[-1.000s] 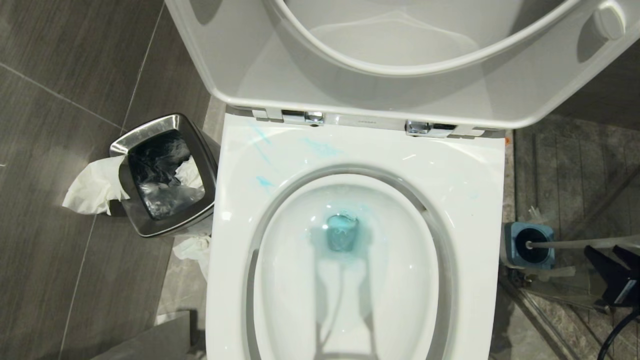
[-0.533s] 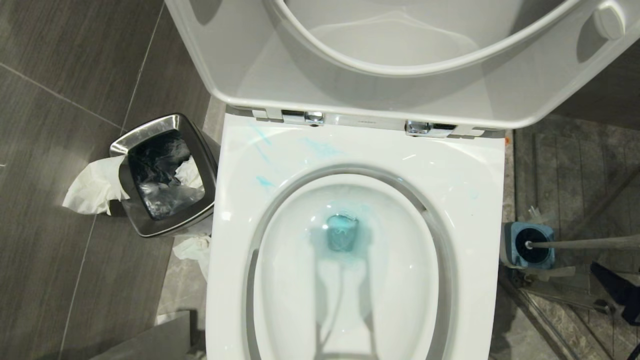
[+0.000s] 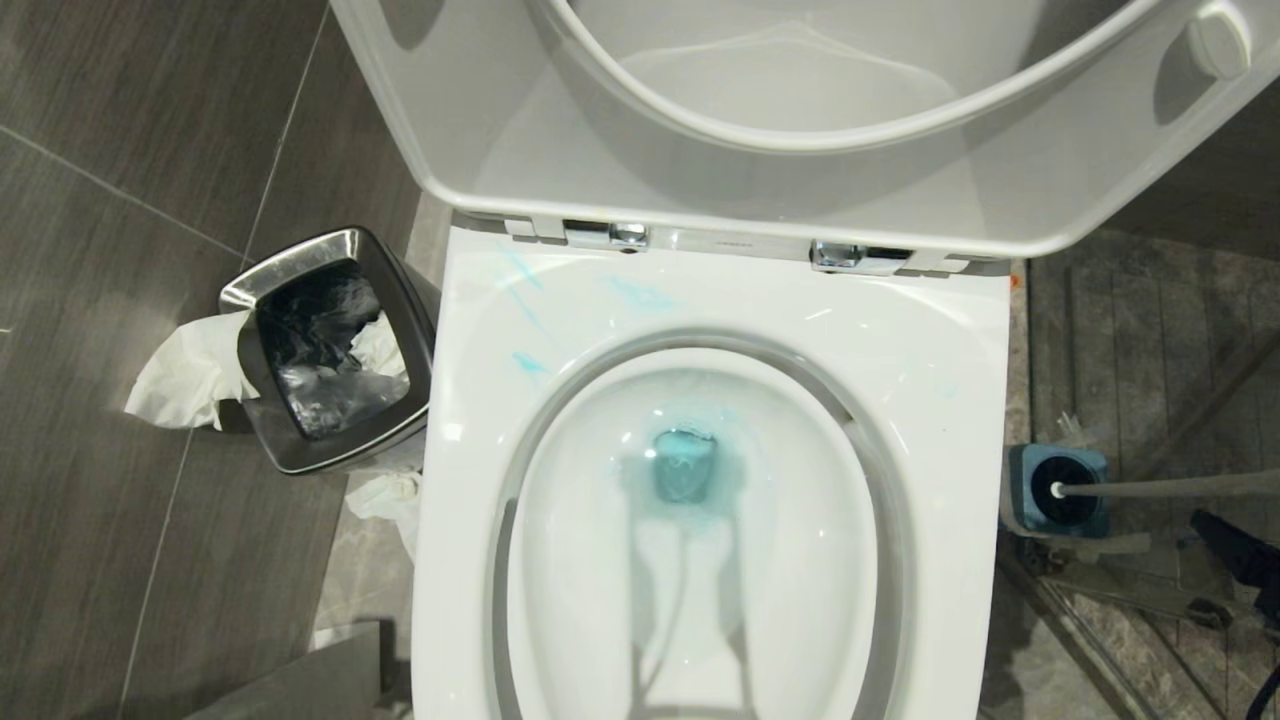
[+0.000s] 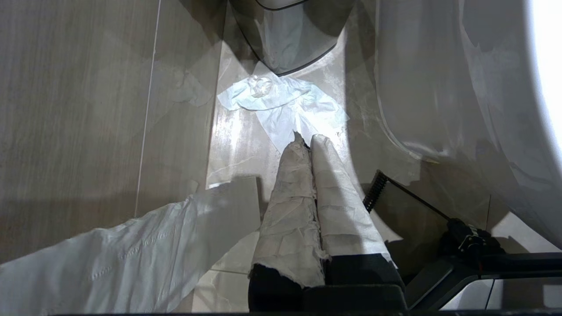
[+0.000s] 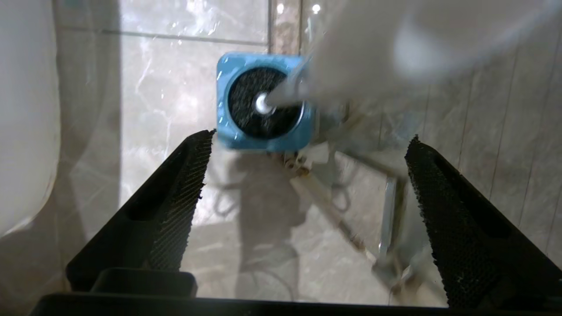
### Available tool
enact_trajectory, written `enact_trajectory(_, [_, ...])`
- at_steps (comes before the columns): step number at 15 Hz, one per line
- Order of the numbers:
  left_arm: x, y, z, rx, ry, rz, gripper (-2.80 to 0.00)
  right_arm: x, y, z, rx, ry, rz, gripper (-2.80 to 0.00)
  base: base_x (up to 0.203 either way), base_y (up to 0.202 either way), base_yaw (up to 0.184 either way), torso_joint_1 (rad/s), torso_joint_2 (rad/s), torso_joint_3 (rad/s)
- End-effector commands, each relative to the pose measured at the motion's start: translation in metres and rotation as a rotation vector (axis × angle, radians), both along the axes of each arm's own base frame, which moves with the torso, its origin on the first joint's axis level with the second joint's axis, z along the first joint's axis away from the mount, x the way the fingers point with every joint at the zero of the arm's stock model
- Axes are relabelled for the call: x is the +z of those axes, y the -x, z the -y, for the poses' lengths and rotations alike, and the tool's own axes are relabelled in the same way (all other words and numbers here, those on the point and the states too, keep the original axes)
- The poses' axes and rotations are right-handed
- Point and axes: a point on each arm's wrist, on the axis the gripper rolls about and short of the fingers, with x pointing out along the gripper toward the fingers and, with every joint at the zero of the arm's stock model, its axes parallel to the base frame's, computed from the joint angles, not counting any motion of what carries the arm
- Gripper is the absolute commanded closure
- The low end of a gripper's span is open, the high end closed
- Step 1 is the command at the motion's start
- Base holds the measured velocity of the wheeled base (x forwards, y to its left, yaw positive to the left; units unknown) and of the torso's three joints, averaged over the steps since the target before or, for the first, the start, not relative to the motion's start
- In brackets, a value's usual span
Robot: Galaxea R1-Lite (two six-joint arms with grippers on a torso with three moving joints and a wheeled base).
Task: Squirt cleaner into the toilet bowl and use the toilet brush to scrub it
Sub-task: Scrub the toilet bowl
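The white toilet bowl fills the middle of the head view, seat and lid raised. Blue cleaner tints the water at the drain, and pale blue smears mark the rim's left side. The toilet brush rests in its blue holder on the floor to the right, black bristles down, white handle leaning right. My right gripper hovers open over the holder with nothing between its fingers, beside the handle. My left gripper, its fingers wrapped in white paper, is shut and empty low beside the bowl's left side.
A square steel waste bin stands left of the toilet with white tissue hanging from it. More tissue lies on the floor. A metal rail runs along the tiled floor near the brush holder.
My right gripper has opened wide and drawn back towards the head view's right edge. The brush stays in its holder.
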Motion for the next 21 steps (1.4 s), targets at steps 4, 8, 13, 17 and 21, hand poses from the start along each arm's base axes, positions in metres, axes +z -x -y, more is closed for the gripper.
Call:
enact_trajectory(4, [0.000,0.000,0.000,0.000,0.000,-0.002,0.00,-0.008,-0.027,0.016,0.026,0.011,-0.050,-2.80,0.000,0.000,0.000,0.000,0.00,0.000])
enact_trajectory(8, [0.000,0.000,0.000,0.000,0.000,-0.002,0.00,-0.010,-0.043,0.024,0.067,0.021,-0.053,-2.80,0.000,0.000,0.000,0.000,0.00,0.000])
enact_trajectory(13, [0.000,0.000,0.000,0.000,0.000,-0.002,0.00,0.002,-0.052,0.028,0.071,0.061,0.013,-2.80,0.000,0.000,0.000,0.000,0.00,0.000])
enact_trajectory(17, [0.000,0.000,0.000,0.000,0.000,-0.002,0.00,0.007,-0.050,0.027,0.071,0.077,0.041,-2.80,0.000,0.000,0.000,0.000,0.00,0.000])
enact_trajectory(21, [0.000,0.000,0.000,0.000,0.000,-0.002,0.00,0.008,-0.051,0.024,0.086,0.080,0.048,-2.80,0.000,0.000,0.000,0.000,0.00,0.000])
